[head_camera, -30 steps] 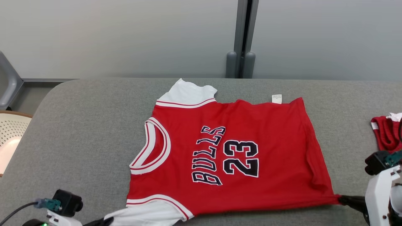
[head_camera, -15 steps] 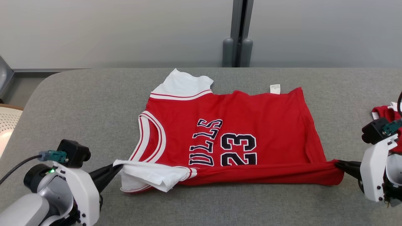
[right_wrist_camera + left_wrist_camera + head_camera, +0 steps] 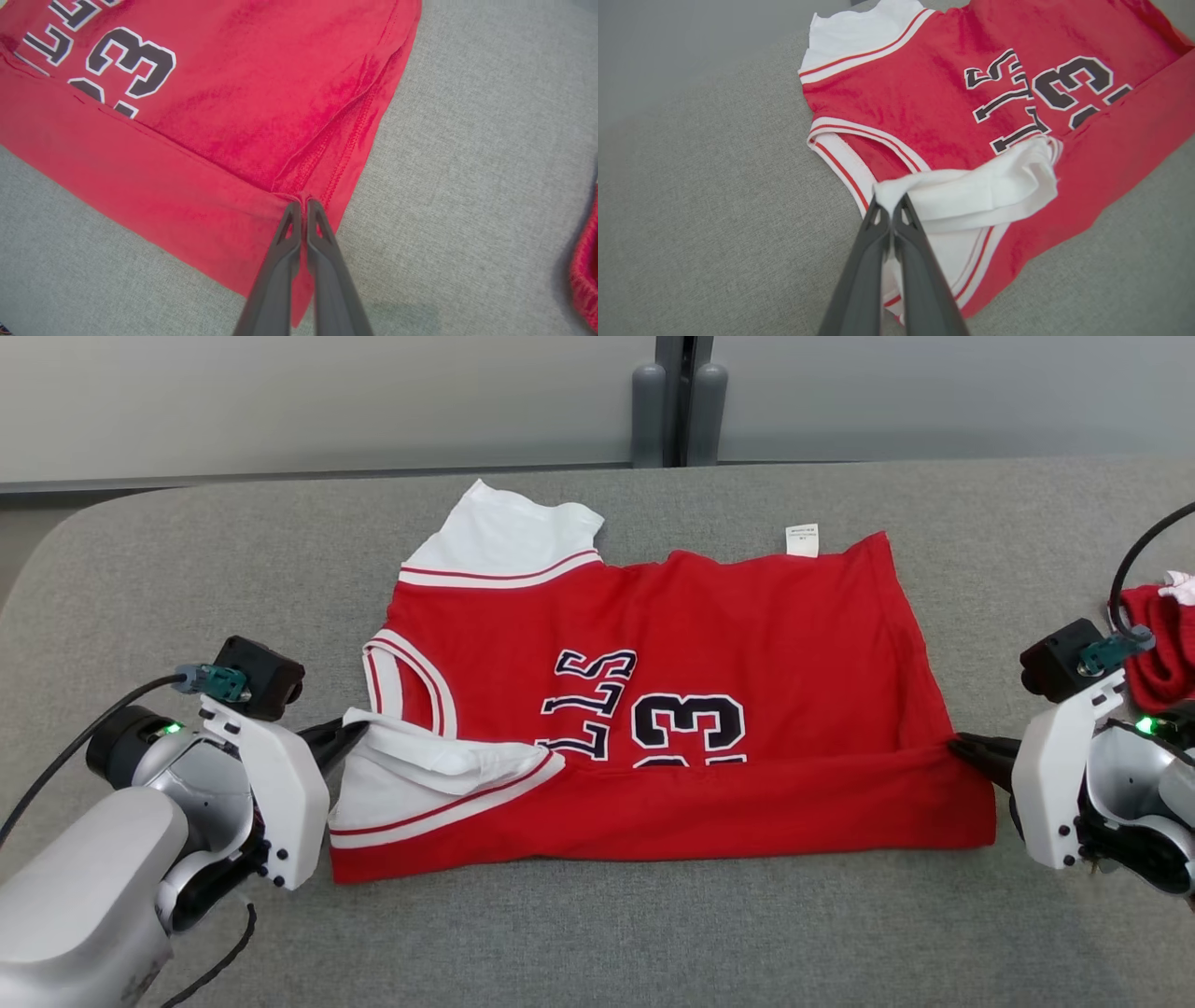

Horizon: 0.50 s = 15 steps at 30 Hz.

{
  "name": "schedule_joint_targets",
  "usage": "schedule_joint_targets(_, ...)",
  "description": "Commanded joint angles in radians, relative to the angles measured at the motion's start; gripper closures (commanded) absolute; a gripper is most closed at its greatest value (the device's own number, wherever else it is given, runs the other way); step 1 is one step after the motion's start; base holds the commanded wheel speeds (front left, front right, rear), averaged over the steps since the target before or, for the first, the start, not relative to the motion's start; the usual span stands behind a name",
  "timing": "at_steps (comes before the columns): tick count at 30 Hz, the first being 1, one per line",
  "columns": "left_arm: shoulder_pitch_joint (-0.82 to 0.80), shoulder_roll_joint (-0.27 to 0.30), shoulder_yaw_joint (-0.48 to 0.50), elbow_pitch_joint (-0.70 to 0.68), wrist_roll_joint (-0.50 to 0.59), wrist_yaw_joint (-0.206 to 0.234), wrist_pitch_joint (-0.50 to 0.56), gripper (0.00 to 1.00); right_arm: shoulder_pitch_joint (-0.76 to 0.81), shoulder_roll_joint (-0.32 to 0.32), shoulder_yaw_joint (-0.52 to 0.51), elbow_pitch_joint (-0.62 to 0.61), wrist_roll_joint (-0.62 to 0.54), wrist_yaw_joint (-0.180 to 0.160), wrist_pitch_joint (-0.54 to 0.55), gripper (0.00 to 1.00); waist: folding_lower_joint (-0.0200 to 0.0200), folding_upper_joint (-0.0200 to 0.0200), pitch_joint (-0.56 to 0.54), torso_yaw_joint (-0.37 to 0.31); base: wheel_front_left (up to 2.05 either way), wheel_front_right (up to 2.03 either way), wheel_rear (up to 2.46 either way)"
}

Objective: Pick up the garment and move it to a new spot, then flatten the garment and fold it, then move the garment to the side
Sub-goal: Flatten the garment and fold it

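Note:
The garment (image 3: 709,644), a red basketball jersey with white sleeves and dark "23" lettering, lies on the grey table (image 3: 597,915). Its near long edge is folded over onto the chest, hiding the lower part of the lettering. My left gripper (image 3: 359,733) is shut on the white sleeve (image 3: 971,191) at the jersey's left end, seen pinched in the left wrist view at the left gripper (image 3: 891,200). My right gripper (image 3: 954,742) is shut on the red hem corner at the right end, seen close in the right wrist view at the right gripper (image 3: 303,203) on the garment (image 3: 261,93).
A second red garment (image 3: 1158,644) lies bunched at the table's right edge behind my right wrist, also seen as red cloth (image 3: 586,275). A grey wall with a vertical post (image 3: 677,401) runs behind the table. Bare grey tabletop stretches along the near side.
Both grippers have carried the jersey's near edge away from me, laying it over the chest and widening the fold. The head camera has tilted down, so the whole scene sits higher.

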Motion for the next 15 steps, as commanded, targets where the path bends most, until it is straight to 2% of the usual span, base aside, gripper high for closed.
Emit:
schedule_joint_targets(1,-0.025,-0.003,-0.006,0.022,0.010,-0.005,-0.008,1.00,-0.015,0.008,0.002,0.008,-0.005,-0.002,-0.019,1.00,0.0000,0.0000,0.017,-0.008,0.00,0.00,0.00)
schedule_joint_targets(11,-0.092,-0.039,-0.063,0.148,0.005,-0.006,-0.059,1.00,-0.059,0.034,0.046,0.066,-0.010,-0.002,-0.119,1.00,0.0000,0.0000,0.050,-0.011,0.00,0.00,0.00)
schedule_joint_targets(12,-0.096,-0.043,-0.069,0.158,0.005,-0.006,-0.064,0.68,-0.059,0.034,0.040,0.080,-0.003,-0.002,-0.133,1.00,0.0000,0.0000,0.052,-0.010,0.00,0.00,0.00)
schedule_joint_targets(13,-0.100,-0.048,-0.070,0.172,0.007,-0.006,-0.074,0.07,-0.060,0.036,0.034,0.094,0.000,-0.002,-0.152,0.67,0.0000,0.0000,0.053,-0.009,0.00,0.00,0.00)
schedule_joint_targets(14,-0.102,-0.056,-0.068,0.187,0.007,-0.006,-0.082,0.00,-0.055,0.042,0.028,0.107,0.013,-0.002,-0.162,0.00,0.0000,0.0000,0.053,-0.007,0.00,0.00,0.00)
schedule_joint_targets(15,-0.104,-0.063,-0.067,0.200,0.011,-0.003,-0.094,0.00,-0.051,0.048,0.026,0.115,0.017,-0.002,-0.175,0.00,0.0000,0.0000,0.053,-0.005,0.00,0.00,0.00)
